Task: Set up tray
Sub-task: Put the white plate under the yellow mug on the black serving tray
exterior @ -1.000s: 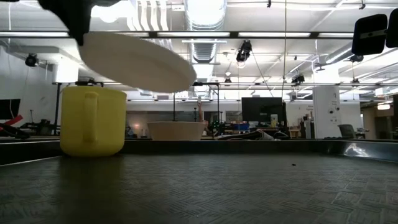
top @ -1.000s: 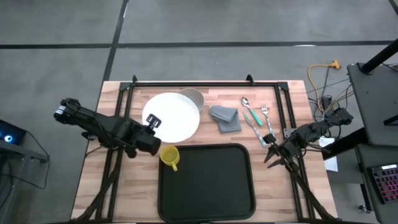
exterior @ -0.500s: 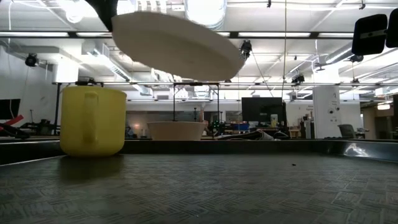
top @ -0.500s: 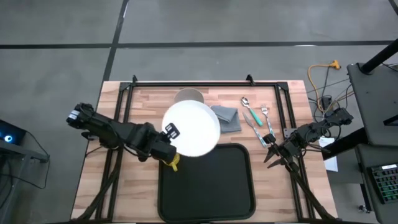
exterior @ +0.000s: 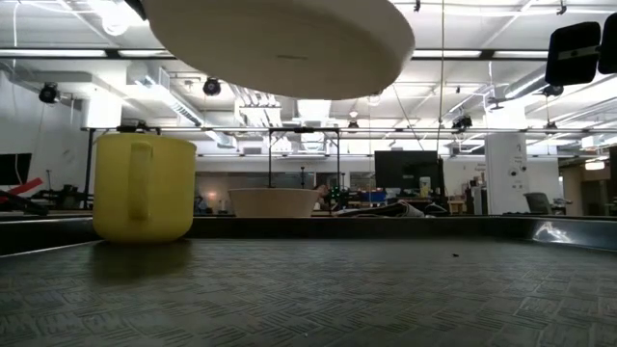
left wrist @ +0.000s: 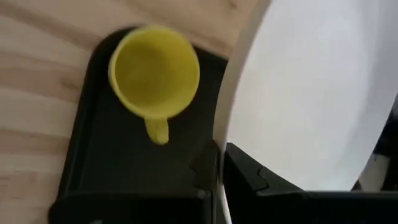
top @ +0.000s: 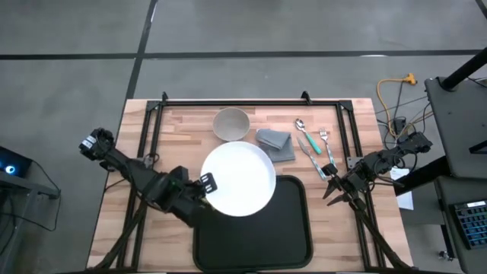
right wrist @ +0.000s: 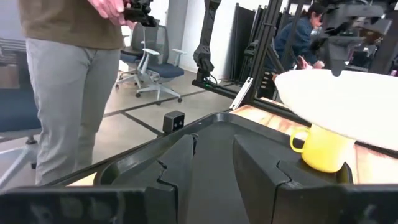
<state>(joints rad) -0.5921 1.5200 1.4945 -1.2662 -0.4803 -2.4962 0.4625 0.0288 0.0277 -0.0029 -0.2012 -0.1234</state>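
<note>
My left gripper (top: 204,185) is shut on the round white plate (top: 240,179) and holds it in the air above the far left corner of the black tray (top: 262,232). A yellow mug (left wrist: 154,71) stands upright in that corner of the tray; in the high view the plate and my arm hide it. The low view shows the plate (exterior: 280,39) well above the mug (exterior: 145,188). My right gripper (top: 332,186) waits open at the table's right edge, with nothing between its fingers (right wrist: 180,162). My left gripper pinches the plate's rim (left wrist: 219,163) at the plate's left edge, with one finger above the rim and one below. The fingers come slanting down from the table's left. The plate is lifted clear and lies nearly level above the tray and the mug.
On the wood behind the tray lie a beige bowl (top: 231,123), a folded grey napkin (top: 275,144) and a spoon, a fork and a green-handled knife (top: 312,142). A person stands beyond the table in the right wrist view (right wrist: 68,74).
My left gripper has carried the plate toward the table's right and near edges, from above the wood at the far left to above the tray's corner and the mug. The wrist has rolled, and the plate has come from a tilt to nearly level. The bowl now shows whole.
</note>
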